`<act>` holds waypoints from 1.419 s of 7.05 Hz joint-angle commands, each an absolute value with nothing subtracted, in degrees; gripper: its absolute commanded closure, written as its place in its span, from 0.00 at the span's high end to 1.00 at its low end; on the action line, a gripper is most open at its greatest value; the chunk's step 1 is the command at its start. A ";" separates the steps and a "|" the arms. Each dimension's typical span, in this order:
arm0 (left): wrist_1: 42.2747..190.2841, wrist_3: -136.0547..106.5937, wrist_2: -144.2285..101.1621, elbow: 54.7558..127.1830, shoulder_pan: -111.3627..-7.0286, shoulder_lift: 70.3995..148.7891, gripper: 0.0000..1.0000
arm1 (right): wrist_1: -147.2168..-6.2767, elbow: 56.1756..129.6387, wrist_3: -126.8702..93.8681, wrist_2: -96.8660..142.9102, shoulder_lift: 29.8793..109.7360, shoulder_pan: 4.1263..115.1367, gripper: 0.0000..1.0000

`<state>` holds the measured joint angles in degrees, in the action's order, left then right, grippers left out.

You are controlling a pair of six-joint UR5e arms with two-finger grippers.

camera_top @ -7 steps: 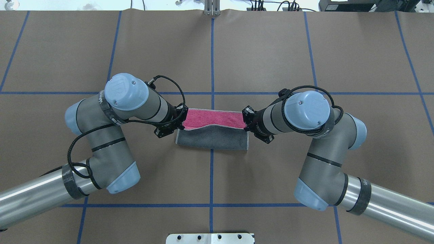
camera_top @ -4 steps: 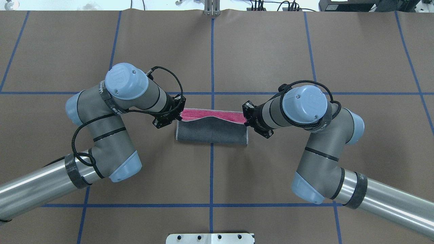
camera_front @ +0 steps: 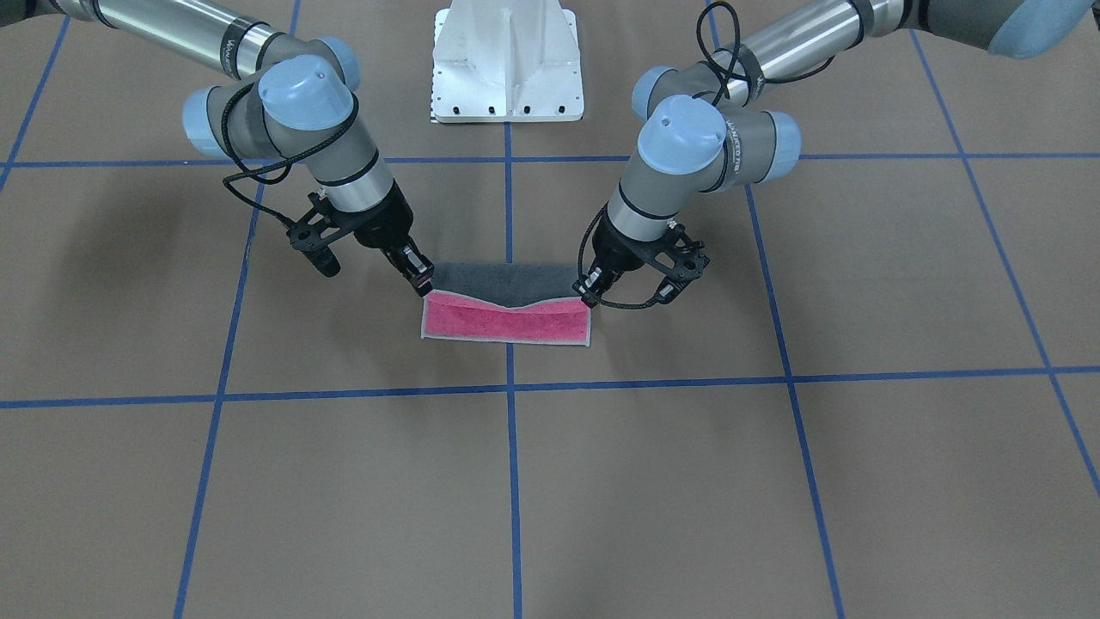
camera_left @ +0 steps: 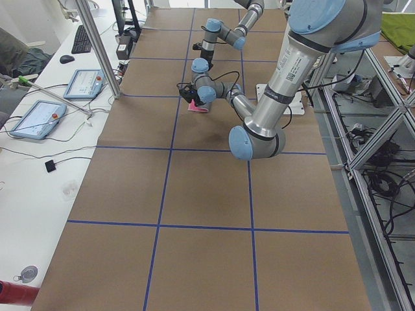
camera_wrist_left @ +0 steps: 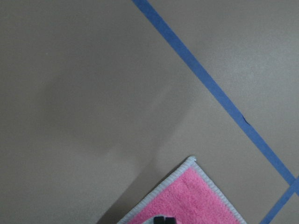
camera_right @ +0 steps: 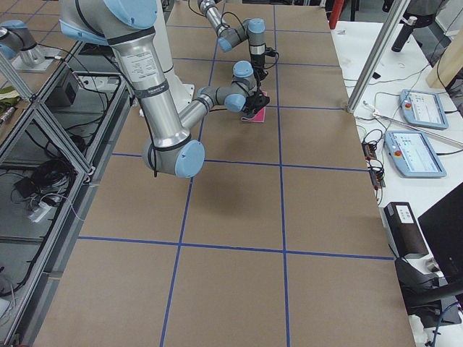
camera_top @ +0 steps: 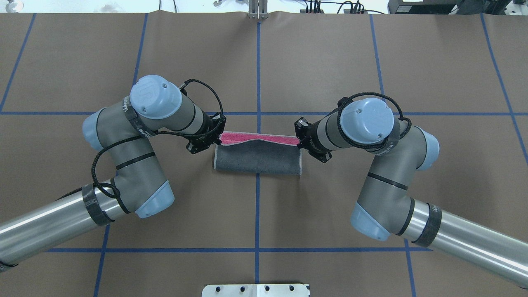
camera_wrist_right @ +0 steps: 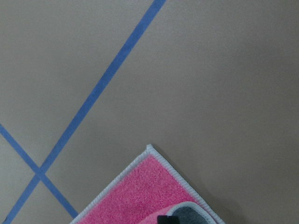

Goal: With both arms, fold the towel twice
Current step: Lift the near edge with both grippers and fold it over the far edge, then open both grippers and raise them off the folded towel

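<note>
The towel lies at the table's middle, its dark grey face folded over its pink face. A thin pink strip shows along the far edge. In the front-facing view the pink band is nearer the camera and the grey flap sags behind it. My left gripper is shut on the flap's left corner. My right gripper is shut on its right corner. Each wrist view shows a pink towel corner lying on the table beneath.
Brown paper with blue tape grid lines covers the table. The white pedestal base stands at the robot's side. Beyond the table's far edge, a bench carries tablets and a metal post.
Both grippers have carried the grey flap farther from the robot, over the pink face. The pink strip in view has narrowed, and both arms have shifted the same way.
</note>
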<state>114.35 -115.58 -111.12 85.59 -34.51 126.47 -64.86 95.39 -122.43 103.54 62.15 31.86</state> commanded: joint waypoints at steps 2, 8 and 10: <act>116.28 -115.40 -111.09 82.00 -35.42 128.14 0.99 | -64.78 90.56 -122.00 103.54 58.56 32.43 0.99; 115.58 -115.92 -111.80 83.58 -38.94 128.94 1.00 | -64.51 89.65 -121.38 107.49 57.92 35.78 1.00; 115.58 -119.33 -111.10 84.55 -36.23 128.58 1.00 | -64.51 90.26 -121.38 107.58 57.75 35.77 1.00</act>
